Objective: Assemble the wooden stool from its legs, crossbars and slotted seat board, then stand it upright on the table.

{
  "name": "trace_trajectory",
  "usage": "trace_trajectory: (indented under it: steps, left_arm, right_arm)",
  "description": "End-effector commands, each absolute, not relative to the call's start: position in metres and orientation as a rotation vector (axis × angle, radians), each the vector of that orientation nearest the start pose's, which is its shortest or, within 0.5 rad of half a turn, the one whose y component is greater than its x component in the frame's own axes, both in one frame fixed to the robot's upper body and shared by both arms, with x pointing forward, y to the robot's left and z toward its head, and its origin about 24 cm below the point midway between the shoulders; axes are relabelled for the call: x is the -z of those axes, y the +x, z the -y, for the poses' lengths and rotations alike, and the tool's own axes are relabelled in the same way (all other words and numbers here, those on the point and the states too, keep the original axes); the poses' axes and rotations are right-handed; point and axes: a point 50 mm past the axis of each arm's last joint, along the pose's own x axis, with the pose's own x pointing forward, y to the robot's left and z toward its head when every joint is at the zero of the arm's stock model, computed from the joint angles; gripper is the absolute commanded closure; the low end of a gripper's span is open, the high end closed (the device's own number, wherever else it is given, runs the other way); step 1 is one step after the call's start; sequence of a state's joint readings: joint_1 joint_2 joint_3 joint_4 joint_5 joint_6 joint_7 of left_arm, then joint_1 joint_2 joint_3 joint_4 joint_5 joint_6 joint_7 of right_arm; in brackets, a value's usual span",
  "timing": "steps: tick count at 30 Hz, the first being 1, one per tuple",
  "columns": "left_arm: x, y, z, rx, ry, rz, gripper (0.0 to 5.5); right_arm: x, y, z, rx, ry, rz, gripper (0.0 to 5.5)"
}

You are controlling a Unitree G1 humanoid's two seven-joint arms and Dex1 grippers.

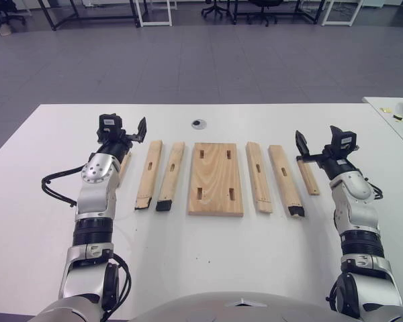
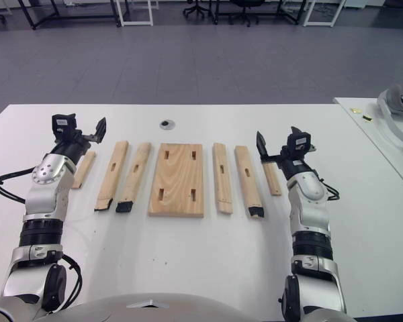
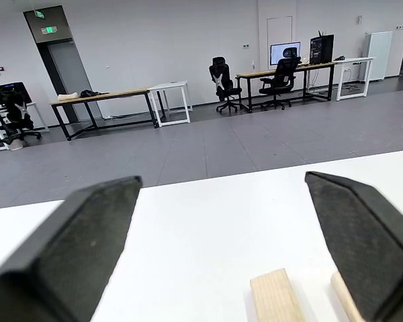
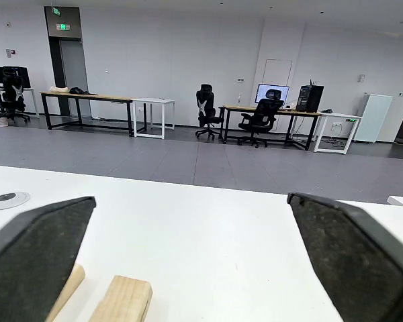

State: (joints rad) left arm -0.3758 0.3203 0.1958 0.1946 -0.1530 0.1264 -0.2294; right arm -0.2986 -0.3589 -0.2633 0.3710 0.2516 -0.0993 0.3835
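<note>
Now, unassembled on the white tabletop (image 1: pixel 188 255).
Pale rectangular slotted seat board (image 1: pixel 215 178) flat midway between left and right edges, flanked by light wooden legs (image 1: pixel 148 173); black two-fingered left gripper (image 1: pixel 125 129), right gripper (image 1: pixel 320 144) spread, empty.

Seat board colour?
Seat board: pale natural wood with visible grain. Clearest in the left eye view.

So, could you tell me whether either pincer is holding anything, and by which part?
Nothing is held: the left pincer and right pincer are both open.
</note>
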Motion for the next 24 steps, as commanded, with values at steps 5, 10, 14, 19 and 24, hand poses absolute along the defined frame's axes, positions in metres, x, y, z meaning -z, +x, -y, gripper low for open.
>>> trace_trajectory:
  steps: [5,10,14,19,24]
  left_arm:
    - [-0.108,0.312,-0.236,0.047,0.121,0.060,1.01]
    - [-0.107,0.309,-0.245,0.028,0.138,0.041,1.01]
    - [-0.101,0.303,-0.249,0.013,0.142,0.010,1.01]
    - [-0.094,0.298,-0.265,-0.007,0.125,-0.049,1.01]
    - [-0.084,0.294,-0.275,0.012,0.128,-0.134,1.01]
  right_arm:
    - [-0.085,0.304,0.261,-0.116,-0.053,0.094,0.17]
    - [-0.083,0.303,0.261,-0.115,-0.060,0.086,0.17]
    - [-0.080,0.303,0.263,-0.105,-0.074,0.068,0.17]
    - [-0.077,0.302,0.263,-0.100,-0.076,0.054,0.17]
    - [-0.074,0.301,0.262,-0.093,-0.074,0.044,0.17]
